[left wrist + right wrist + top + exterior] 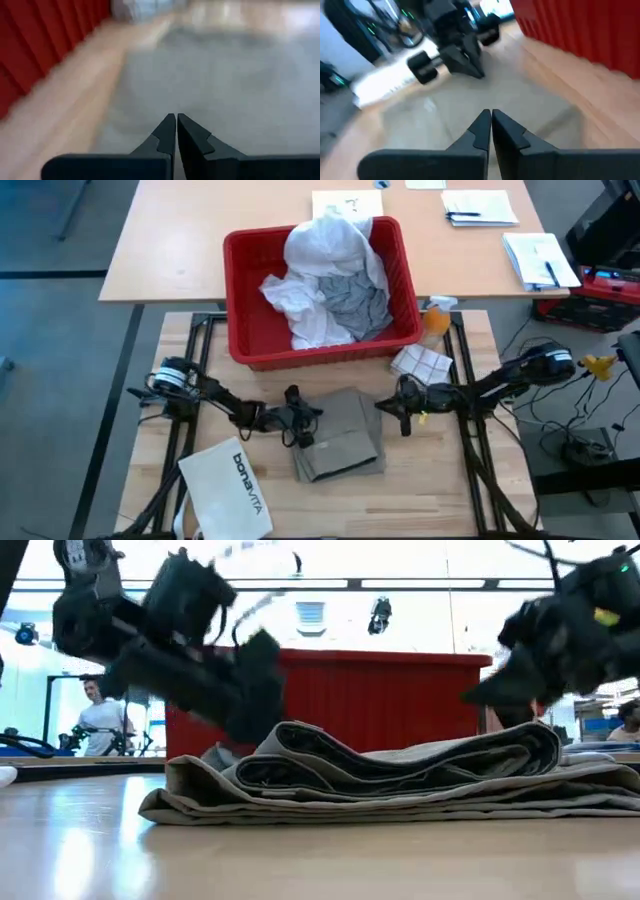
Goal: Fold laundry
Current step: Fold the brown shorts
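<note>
Khaki garment (340, 447) lies folded, flat on table (430, 480). Left gripper (300, 420), right gripper (392, 408) flank it, both w/ fingers pressed together, empty; prob. fold done.

Light wooden table (470, 480) bearing a folded khaki garment (340, 445), red laundry basket (250, 330), white "bonavita" bag (228, 490) and checked cloth (423, 363).

Khaki-tan piece (338, 445); red basket (245, 300) (white shirt (325, 240), grey T-shirt (357, 302) inside); checked cloth (422, 363); white bag (228, 492).
</note>
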Robot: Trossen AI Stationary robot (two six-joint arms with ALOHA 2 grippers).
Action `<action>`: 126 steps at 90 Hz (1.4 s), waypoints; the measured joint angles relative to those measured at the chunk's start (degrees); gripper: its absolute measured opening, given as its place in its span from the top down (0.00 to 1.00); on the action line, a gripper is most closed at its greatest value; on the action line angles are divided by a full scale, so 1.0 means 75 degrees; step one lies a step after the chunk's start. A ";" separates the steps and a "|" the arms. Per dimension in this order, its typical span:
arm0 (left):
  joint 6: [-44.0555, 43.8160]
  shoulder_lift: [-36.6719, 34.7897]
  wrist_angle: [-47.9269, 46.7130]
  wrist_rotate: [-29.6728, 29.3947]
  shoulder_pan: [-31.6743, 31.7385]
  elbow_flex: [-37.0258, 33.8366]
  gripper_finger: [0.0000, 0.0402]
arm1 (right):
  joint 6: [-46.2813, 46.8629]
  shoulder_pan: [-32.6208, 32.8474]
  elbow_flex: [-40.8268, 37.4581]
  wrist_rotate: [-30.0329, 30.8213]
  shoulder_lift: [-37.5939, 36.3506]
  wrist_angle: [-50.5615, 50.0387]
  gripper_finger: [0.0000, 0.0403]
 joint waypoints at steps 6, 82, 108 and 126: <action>-0.0014 -0.0487 0.0002 -0.0026 0.0008 0.0023 1.00 | 0.0274 0.0094 0.0186 -0.0073 -0.0384 0.0009 1.00; -0.0358 -0.1676 -0.1395 0.1627 -0.0064 0.2257 1.00 | 0.0402 0.0419 0.6308 -0.0536 -0.0312 -0.8498 1.00; -0.0357 -0.1671 -0.1415 0.1621 -0.0056 0.2292 1.00 | 0.0408 0.0419 0.7125 -0.0539 -0.0281 -0.8425 1.00; -0.0355 -0.1659 -0.1630 0.1618 -0.0056 0.2291 1.00 | 0.0411 0.0417 0.7459 -0.0536 -0.0269 -0.8569 1.00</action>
